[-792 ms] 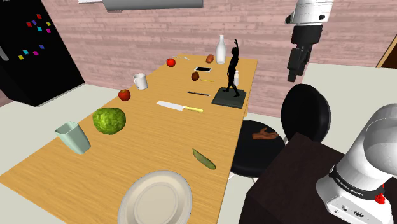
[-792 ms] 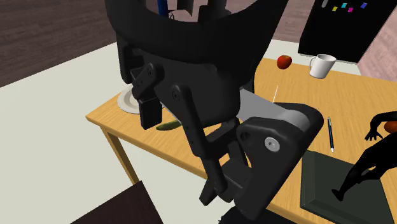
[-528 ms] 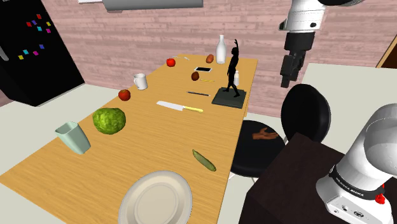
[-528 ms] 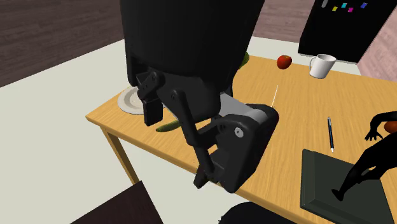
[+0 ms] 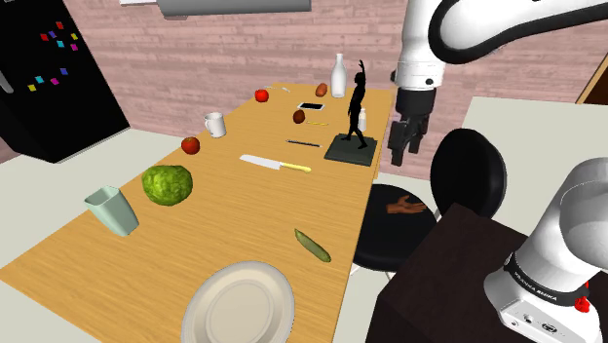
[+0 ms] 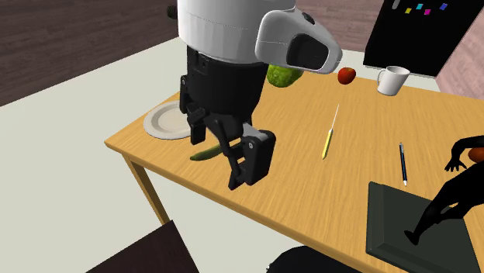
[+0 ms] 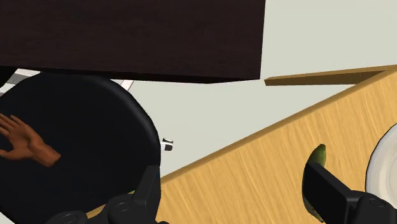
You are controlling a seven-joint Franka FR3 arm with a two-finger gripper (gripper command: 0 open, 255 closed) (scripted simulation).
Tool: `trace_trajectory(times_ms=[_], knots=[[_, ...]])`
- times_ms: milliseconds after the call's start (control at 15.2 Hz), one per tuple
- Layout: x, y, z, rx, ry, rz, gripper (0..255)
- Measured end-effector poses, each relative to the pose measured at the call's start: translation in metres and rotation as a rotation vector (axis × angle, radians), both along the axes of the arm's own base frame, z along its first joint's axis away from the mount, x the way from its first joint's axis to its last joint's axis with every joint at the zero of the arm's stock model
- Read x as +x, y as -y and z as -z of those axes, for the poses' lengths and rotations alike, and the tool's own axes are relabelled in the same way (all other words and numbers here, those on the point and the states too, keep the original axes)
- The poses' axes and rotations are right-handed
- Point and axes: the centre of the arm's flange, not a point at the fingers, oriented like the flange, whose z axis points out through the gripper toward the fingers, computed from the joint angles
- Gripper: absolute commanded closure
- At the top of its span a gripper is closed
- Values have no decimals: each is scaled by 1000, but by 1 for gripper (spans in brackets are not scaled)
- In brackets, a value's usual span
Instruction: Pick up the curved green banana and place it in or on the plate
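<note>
The wooden table (image 5: 244,209) runs near to far in the shoulder view. A black refrigerator (image 5: 49,83) stands at that view's far left. A black round stool (image 5: 395,239) stands against the table's right edge.

The shoulder view supplies the full table layout:
- A black figurine (image 5: 355,107) stands at the far end.
- A green cabbage (image 5: 168,184) lies at the left.
- The white plate (image 5: 237,304) sits at the near end.
- The curved green banana (image 5: 312,245) lies flat just beyond the plate, near the right edge and apart from the plate.

The second exterior view looks from the stool side. It shows the banana (image 6: 203,155) beside the table edge, partly behind the gripper (image 6: 217,163).

The wrist view supplies the finger spacing. The two black fingers (image 7: 327,191) stand well apart with nothing between them, so the tool is open. The banana (image 7: 316,159) lies on the table past one finger, next to the plate's rim (image 7: 385,159). A brown hand-shaped object (image 7: 25,143) lies on the stool seat.

Since 0.5 s ago, the gripper (image 5: 399,161) has descended and moved toward the shoulder view's left. In the second exterior view it has drawn away from the camera, and the white wrist is now exposed. The banana and plate are unmoved.

The arm rises from the dark stand (image 5: 438,283) and arches overhead. Its forearm hangs nearly vertical, fingers pointing down. The gripper hangs above the stool, near the table's right edge and well apart from the banana.
</note>
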Motion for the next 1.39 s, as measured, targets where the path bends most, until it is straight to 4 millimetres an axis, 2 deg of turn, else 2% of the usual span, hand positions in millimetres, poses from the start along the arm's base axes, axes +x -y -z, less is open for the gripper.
trace_trajectory(times_ms=[264, 792, 990, 1386], knots=[[18, -41, 29, 8, -2, 9, 0], [57, -107, 94, 22, -8, 27, 0], [70, -140, 119, 27, -11, 34, 0], [102, -193, 165, 39, -16, 48, 0]])
